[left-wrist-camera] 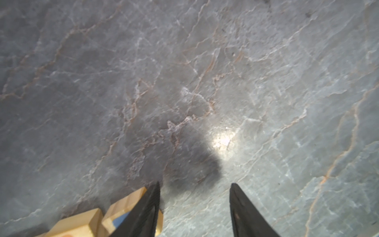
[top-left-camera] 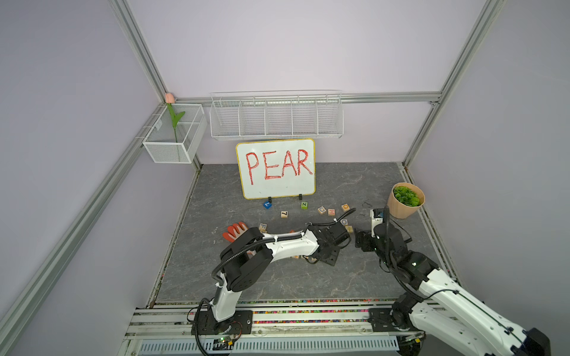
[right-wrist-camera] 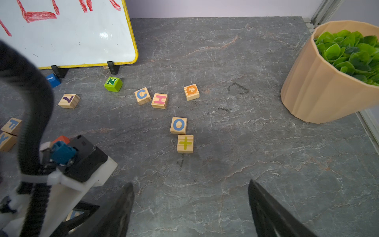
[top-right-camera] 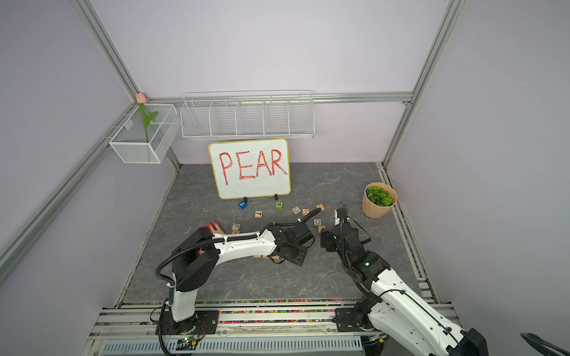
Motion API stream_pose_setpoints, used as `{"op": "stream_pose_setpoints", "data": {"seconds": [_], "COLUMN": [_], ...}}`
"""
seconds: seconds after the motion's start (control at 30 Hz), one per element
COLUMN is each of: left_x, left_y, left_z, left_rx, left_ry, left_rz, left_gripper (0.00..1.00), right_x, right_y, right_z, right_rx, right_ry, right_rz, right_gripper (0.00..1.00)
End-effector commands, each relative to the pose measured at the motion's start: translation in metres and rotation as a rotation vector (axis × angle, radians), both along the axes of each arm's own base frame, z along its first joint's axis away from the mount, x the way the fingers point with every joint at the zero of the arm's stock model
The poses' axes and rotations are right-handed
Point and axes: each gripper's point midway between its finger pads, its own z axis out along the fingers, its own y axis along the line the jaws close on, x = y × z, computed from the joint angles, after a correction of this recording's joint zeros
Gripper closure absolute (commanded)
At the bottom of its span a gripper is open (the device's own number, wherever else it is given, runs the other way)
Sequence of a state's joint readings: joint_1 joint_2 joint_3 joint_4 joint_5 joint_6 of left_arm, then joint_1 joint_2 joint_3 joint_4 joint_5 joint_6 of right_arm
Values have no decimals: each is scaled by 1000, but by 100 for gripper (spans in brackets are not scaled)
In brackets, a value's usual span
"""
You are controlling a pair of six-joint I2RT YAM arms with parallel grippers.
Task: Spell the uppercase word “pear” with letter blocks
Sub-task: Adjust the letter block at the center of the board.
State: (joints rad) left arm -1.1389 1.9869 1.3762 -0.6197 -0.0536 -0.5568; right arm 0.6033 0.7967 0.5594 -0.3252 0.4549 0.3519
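Left gripper [left-wrist-camera: 195, 183]: jaws apart, nothing between them, low over the bare grey desk [left-wrist-camera: 184, 71]; one jaw stands just beside a pale-wood block, contact not certain. Right gripper [right-wrist-camera: 190, 182]: jaws apart, empty, over bare desk, well apart from every block. Letter blocks [left-wrist-camera: 82, 222]: two show in the left wrist view, side by side and touching, one marked blue, one orange; letters unreadable. Left arm [top-left-camera: 290, 243]: covers most of this group in both top views, so count and order cannot be told. Whiteboard [top-left-camera: 275, 168]: reads PEAR. Spare blocks C [right-wrist-camera: 142, 95], H [right-wrist-camera: 159, 100], O [right-wrist-camera: 178, 125]: loose near the whiteboard, not needed. Status, as judged: a row is at least partly laid under the left arm and nothing is in hand; left to do is confirming that four blocks read P, E, A, R.
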Motion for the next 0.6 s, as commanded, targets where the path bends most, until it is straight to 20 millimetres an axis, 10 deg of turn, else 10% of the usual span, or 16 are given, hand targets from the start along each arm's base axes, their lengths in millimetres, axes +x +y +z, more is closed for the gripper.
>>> {"op": "stream_pose_setpoints", "data": {"seconds": [0.0, 0.37, 0.57], "left_x": [2, 19, 51], "left_y": [9, -2, 29], "left_z": [2, 61, 100], "left_rx": [15, -145, -131], "left_ry": [-9, -159, -288], "left_rz": [21, -39, 9], "left_gripper": [44, 42, 40], "right_x": [5, 10, 23], "right_y": [1, 0, 0], "right_z": [10, 15, 18], "right_rx": [28, 22, -6], "right_ry": [-26, -41, -36], "right_rz": [-11, -28, -48], "right_gripper": [11, 11, 11]}}
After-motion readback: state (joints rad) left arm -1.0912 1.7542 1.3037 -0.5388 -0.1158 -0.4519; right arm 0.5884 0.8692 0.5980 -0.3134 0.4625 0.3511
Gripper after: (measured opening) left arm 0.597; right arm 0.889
